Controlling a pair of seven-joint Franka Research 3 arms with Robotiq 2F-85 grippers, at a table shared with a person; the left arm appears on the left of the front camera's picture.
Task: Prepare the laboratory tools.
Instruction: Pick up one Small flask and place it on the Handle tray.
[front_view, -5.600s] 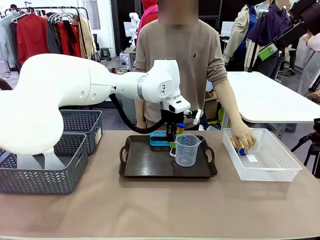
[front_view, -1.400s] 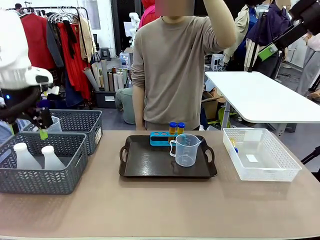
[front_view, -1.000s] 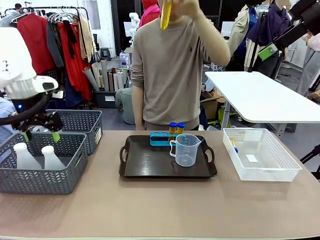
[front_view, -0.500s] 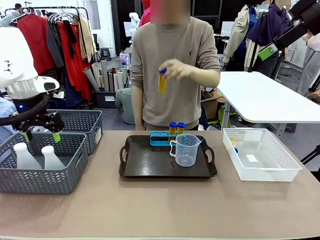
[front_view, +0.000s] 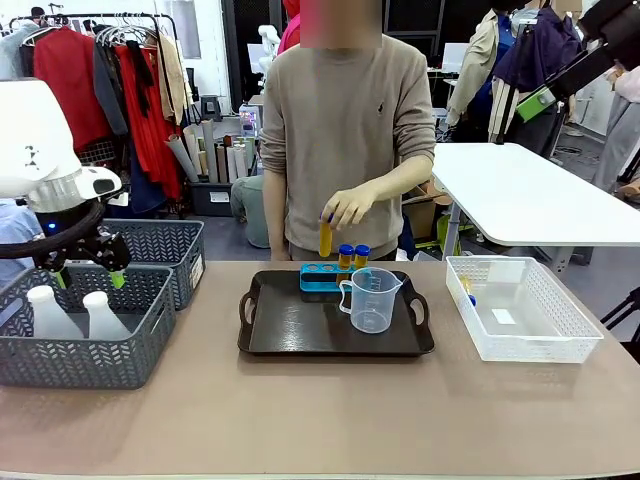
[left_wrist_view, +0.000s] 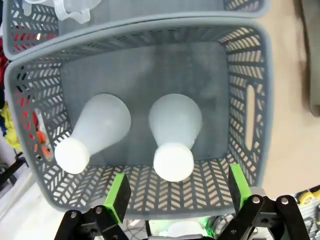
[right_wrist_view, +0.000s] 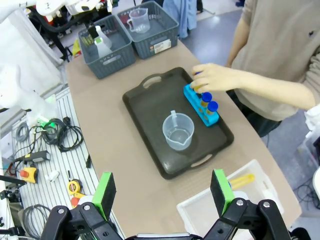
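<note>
Conical flasks (left_wrist_view: 175, 135), two white translucent ones with white caps, stand side by side in the front grey basket (front_view: 90, 355), well to the left of the dark brown tray (front_view: 300, 335). The left pincer (front_view: 90, 278) hangs directly above them, its jaws spread wide and holding nothing. In its wrist view the green pads (left_wrist_view: 118, 197) sit to either side of the cap of the flask nearer the tray, clear of it. The right pincer (right_wrist_view: 163, 191) looks down on the tray from well above, jaws likewise wide apart and empty.

Behind the front basket, also left of the tray, a second grey basket (front_view: 165, 245) holds a spare clear beaker (right_wrist_view: 138, 20). On the tray's right half the measuring beaker (front_view: 372, 300) stands upright. The blue rack (front_view: 318, 275) sits at the tray's far edge, with two blue-capped tubes (front_view: 346, 255) of amber liquid in its right-hand holes. The person's hand (front_view: 348, 207) holds a third tube (front_view: 325, 238) upright just above the rack's left holes. Right of the tray on the surface (front_view: 300, 430), a white lattice basket (front_view: 530, 350) holds a fourth tube (right_wrist_view: 242, 180), which lies on its side.
</note>
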